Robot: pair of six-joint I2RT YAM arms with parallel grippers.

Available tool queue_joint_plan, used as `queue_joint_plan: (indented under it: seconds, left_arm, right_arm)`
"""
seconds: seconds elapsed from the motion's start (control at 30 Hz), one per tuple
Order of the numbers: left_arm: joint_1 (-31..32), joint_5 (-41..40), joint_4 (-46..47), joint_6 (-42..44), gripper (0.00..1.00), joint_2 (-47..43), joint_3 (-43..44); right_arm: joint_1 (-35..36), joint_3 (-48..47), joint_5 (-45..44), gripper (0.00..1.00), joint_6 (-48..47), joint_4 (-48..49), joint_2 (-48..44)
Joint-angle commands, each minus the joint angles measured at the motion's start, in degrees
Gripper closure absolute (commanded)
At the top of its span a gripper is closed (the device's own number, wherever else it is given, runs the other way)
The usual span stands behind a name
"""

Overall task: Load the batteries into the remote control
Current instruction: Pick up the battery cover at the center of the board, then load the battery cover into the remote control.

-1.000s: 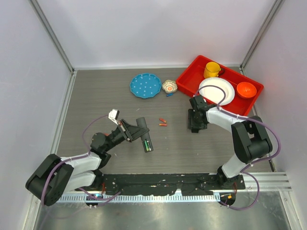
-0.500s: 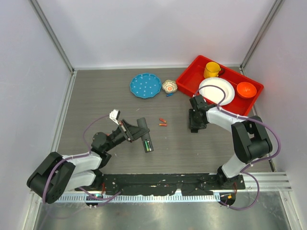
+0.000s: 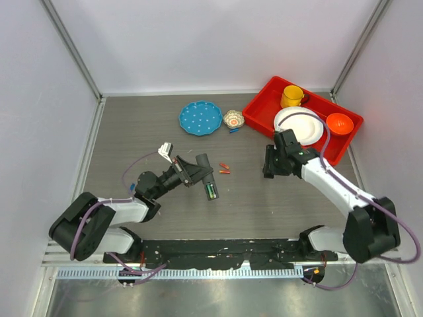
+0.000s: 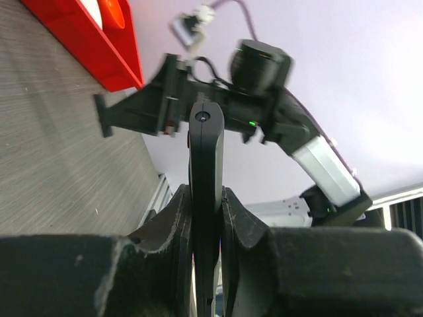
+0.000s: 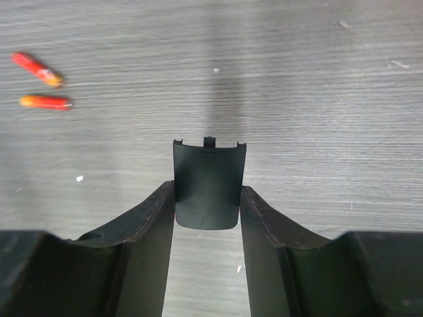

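Currently the remote control [image 3: 209, 189] is off the table [image 3: 251, 211], clamped edge-on between the fingers of the left gripper [image 3: 204, 178], which grip its broad front and back faces. A green strip in its upward face reads as the batteries [image 3: 211, 192] seated in the open compartment, though the overhead view is too small to confirm both cells. To the robot's right of the remote control, well apart from it, the right gripper [image 3: 269, 168] is closed on a small black battery cover [image 5: 208, 188]. The cover's tabbed end projects beyond the fingertips, and the cover is held clear of the table. Two orange sticks [image 3: 225, 168] lie on the table between the remote control and the right gripper; they are no part of the task. Judged from this state, closing the compartment is the step in hand, and four faults are possible. The remote control may pivot in the narrow grip when the cover is pressed against it. Tilting the remote control with the compartment uncovered may let the cells drop out. The cover is held by its rear part only, so any skew would put the tabs off the slot and jam or spring the cover loose. A low approach toward the remote control could sweep the orange sticks along
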State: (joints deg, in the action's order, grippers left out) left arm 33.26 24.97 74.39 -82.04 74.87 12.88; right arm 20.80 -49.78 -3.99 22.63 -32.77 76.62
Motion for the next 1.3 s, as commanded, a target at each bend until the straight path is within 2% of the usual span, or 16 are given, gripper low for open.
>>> queue_joint_plan:
  seconds: [0.0, 0.27, 0.47, 0.6, 0.77, 0.87, 1.27]
  left_arm:
    - [1.02, -3.52, 9.45, 0.48, 1.0, 4.48, 4.51]
    - [4.18, -10.02, 10.78, 1.44, 1.0, 12.04, 8.73]
    - [7.61, -15.56, 13.94, 3.29, 1.0, 17.4, 9.97]
    - [9.81, -18.2, 14.2, 4.61, 1.0, 18.91, 10.58]
    - [11.57, -19.96, 14.2, 5.05, 1.0, 19.79, 11.2]
    - [11.66, -20.57, 14.2, 3.56, 1.0, 20.4, 11.28]
    - [11.92, -21.63, 14.2, 0.3, 1.0, 21.37, 11.28]
  right_arm:
    - [2.57, -5.41, 2.75, 0.78, 0.13, -7.63, -7.96]
    - [14.69, -14.62, 1.62, 0.78, 0.22, -19.77, -15.71]
    - [21.3, -21.4, 1.44, 0.79, 0.13, -27.25, -15.71]
    - [26.21, -24.57, 1.97, 0.79, -0.92, -31.03, -11.95]
    - [28.77, -24.75, 3.2, 0.83, -1.36, -30.33, -9.21]
    - [29.04, -24.75, 6.97, 0.84, -1.1, -29.02, -7.63]
    - [29.83, -25.37, 6.45, 0.85, -1.01, -27.35, -1.04]
